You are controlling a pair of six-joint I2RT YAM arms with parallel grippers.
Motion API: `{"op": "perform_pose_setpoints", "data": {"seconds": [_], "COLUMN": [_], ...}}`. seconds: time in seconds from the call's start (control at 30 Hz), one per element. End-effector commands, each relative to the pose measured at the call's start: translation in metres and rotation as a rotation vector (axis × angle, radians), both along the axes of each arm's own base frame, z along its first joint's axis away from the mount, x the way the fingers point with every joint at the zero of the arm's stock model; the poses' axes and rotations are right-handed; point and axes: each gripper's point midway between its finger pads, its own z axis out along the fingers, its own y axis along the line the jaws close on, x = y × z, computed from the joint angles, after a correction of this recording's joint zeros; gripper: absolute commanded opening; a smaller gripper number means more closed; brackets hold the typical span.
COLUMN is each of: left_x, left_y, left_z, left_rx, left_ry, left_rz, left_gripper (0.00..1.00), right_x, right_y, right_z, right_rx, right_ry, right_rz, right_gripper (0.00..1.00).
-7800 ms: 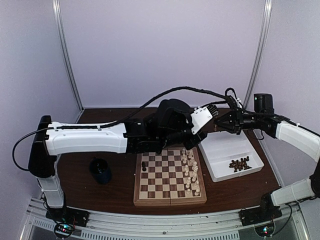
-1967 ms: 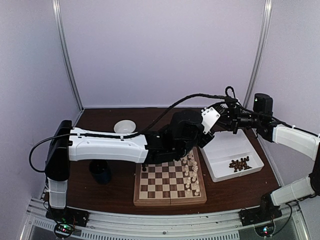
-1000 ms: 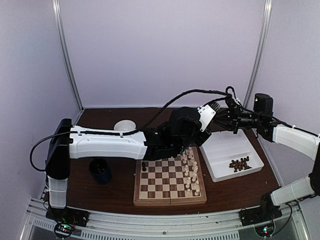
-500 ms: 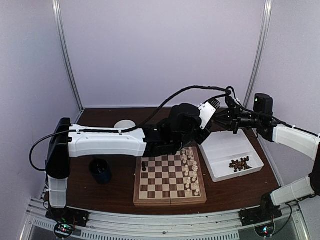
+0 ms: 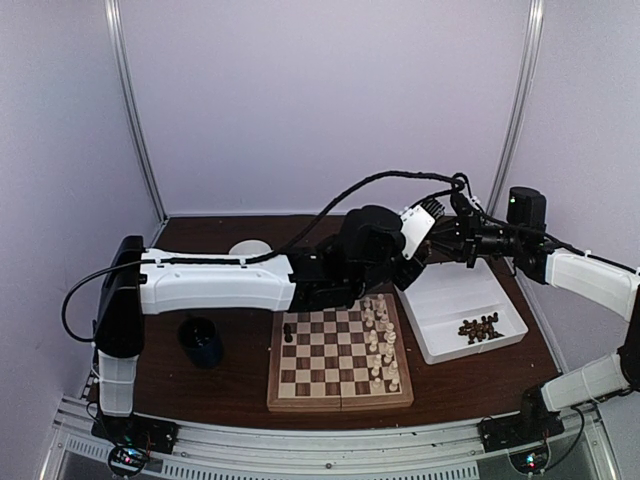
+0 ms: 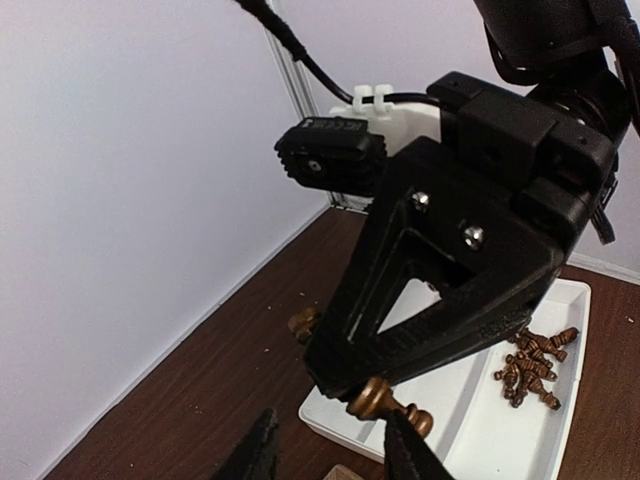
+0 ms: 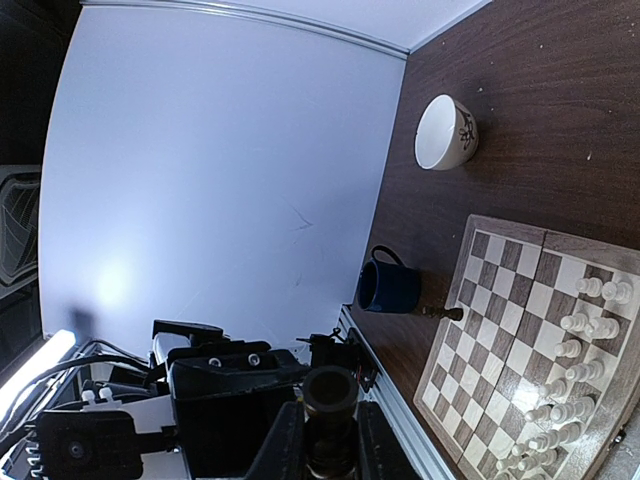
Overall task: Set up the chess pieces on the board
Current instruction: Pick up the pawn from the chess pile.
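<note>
My right gripper [image 7: 330, 440] is shut on a dark brown chess piece [image 7: 330, 400], held in the air over the back of the table. In the left wrist view that piece [image 6: 385, 403] sticks out below the right gripper [image 6: 360, 385]. My left gripper [image 6: 335, 450] is open just beneath it, and its right finger [image 6: 408, 450] is beside the piece's head. From above, the two grippers meet behind the board [image 5: 340, 385]. Pale pieces [image 5: 380, 340] fill its right columns. One dark piece [image 5: 288, 332] stands at its far left.
A white two-compartment tray [image 5: 455, 285] right of the board holds a heap of dark pieces [image 5: 478, 327]. A blue mug [image 5: 203, 340] stands left of the board. A white bowl [image 5: 245, 250] sits at the back, half hidden by the left arm.
My left gripper's jaws have narrowed and its wrist has lifted slightly toward the right gripper. The right arm has stayed still with the dark piece.
</note>
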Motion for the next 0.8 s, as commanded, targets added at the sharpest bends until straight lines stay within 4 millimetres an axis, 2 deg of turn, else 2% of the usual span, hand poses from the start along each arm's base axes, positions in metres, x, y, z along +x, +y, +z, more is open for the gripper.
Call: {"op": "perform_pose_setpoints", "data": {"seconds": [0.0, 0.13, 0.3, 0.6, 0.77], "left_x": [-0.002, -0.010, -0.017, -0.013, -0.007], "left_y": [0.005, 0.014, -0.001, -0.010, -0.008], "left_z": [0.012, 0.016, 0.012, 0.010, 0.008], "left_rx": [-0.081, -0.134, -0.079, -0.078, -0.072], "left_ry": [0.006, -0.021, -0.097, -0.105, -0.103], "left_rz": [-0.009, -0.018, -0.002, 0.013, 0.047], "left_gripper": [0.39, 0.41, 0.41, 0.37, 0.35], "right_x": [0.002, 0.004, 0.005, 0.005, 0.005], "right_y": [-0.001, -0.002, -0.002, -0.003, -0.003], "right_z": [-0.005, -0.006, -0.007, -0.006, -0.005], "right_rx": [-0.005, -0.002, 0.000, 0.001, 0.004], "right_ry": [-0.006, 0.001, 0.011, 0.010, 0.010], "right_rz": [-0.006, -0.010, -0.013, -0.016, -0.015], "right_gripper": [0.04, 0.04, 0.04, 0.04, 0.04]}}
